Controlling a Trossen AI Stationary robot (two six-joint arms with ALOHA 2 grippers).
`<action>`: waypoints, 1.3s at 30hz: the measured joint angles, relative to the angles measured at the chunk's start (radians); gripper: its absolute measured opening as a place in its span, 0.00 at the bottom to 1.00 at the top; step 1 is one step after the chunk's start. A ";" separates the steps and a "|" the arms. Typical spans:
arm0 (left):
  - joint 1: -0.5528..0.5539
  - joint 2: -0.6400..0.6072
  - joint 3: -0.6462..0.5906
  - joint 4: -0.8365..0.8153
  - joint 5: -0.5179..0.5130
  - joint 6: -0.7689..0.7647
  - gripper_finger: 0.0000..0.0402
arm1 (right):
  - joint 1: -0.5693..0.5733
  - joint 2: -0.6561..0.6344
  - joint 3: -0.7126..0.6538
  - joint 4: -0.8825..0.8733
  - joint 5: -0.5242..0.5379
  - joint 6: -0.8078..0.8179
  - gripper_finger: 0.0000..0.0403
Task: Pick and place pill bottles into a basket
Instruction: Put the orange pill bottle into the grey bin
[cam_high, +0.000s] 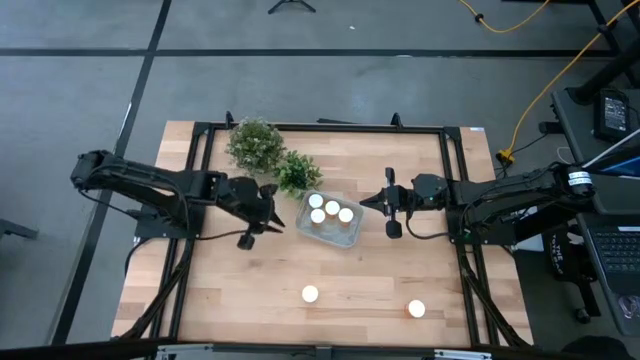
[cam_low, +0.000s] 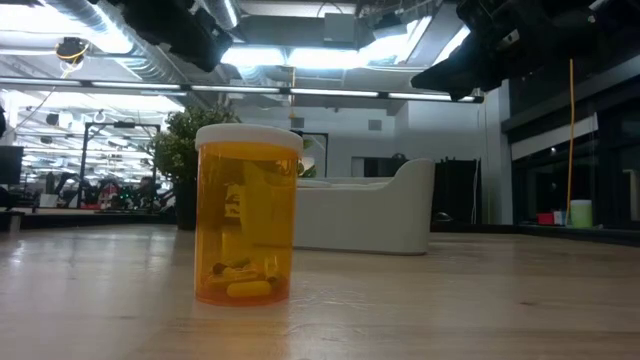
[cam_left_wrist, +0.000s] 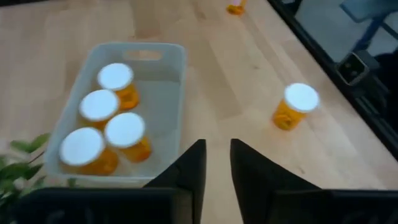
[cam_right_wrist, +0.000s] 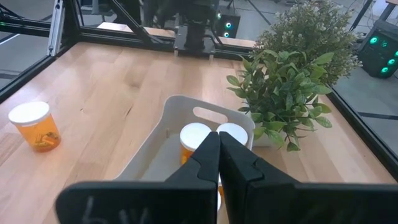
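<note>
Apparently between picks, the left end effector (cam_left_wrist: 216, 163) hovered empty beside the basket (cam_high: 350, 234), fingers narrowly parted; the right end effector (cam_right_wrist: 218, 155) was pressed together. Four pill bottles (cam_left_wrist: 124, 129) stood inside, while two (cam_high: 310, 294) waited on the surface (cam_high: 250, 290), needing a reach.

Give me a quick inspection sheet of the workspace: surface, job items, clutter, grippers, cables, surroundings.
Surface: wooden table, framed by dark rails.
Job's things: basket holds four pill bottles; two loose bottles stand near the front edge.
Clutter: two potted plants beside the basket.
Grippers: left gripper empty, fingers slightly apart; right gripper shut, empty.
Cables: yellow cable on the floor.
Surroundings: grey floor; nobody seen.
</note>
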 joint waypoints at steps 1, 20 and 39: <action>-0.016 0.005 0.000 0.010 0.000 0.002 0.19 | 0.000 0.000 0.000 0.000 0.000 0.000 0.02; -0.321 0.172 0.000 0.200 -0.079 -0.015 0.63 | 0.000 0.000 0.000 0.000 0.000 0.092 0.02; -0.422 0.407 0.000 0.419 -0.284 -0.142 0.70 | 0.032 0.000 0.000 0.001 -0.001 0.162 0.02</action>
